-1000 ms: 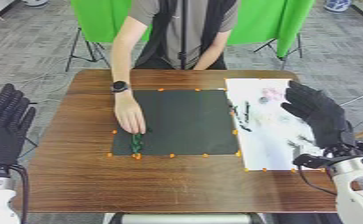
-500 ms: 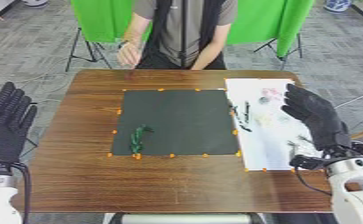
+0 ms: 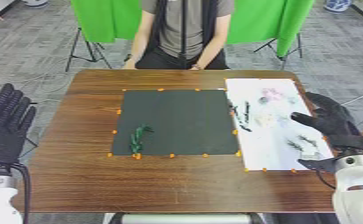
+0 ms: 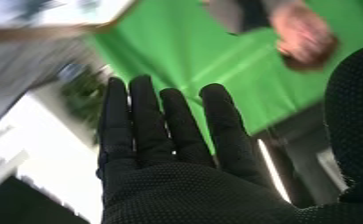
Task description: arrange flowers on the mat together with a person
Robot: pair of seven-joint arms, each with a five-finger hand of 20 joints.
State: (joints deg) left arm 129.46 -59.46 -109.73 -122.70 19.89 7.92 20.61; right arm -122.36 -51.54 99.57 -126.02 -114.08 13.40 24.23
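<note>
1. Left of the dark mat, the left robot hand is held upright and has not been moved; its fingers are straight and slightly apart, and nothing is clasped.
2. On the mat's near-left part, a green sprig is laid lengthwise. It was being touched by the person a second ago and has since been left in the same spot, so that placement can be judged finished.
3. Beyond the mat, at the far edge of the tabletop, the person's hands are now rested. With the reaching arm withdrawn, the turn seems to be handed to the robot.
4. Just right of the mat, on the white sheet, dark stems, a pink flower and small dark sprigs are laid out, presumably to be used next.
5. Farthest right of the mat, the right robot hand has been shifted outward, away from the mat. Its fingers are straight, with the thumb apart, and nothing is gripped. A piece must still be picked from the sheet; thin stems could be easily missed or pushed aside.
</note>
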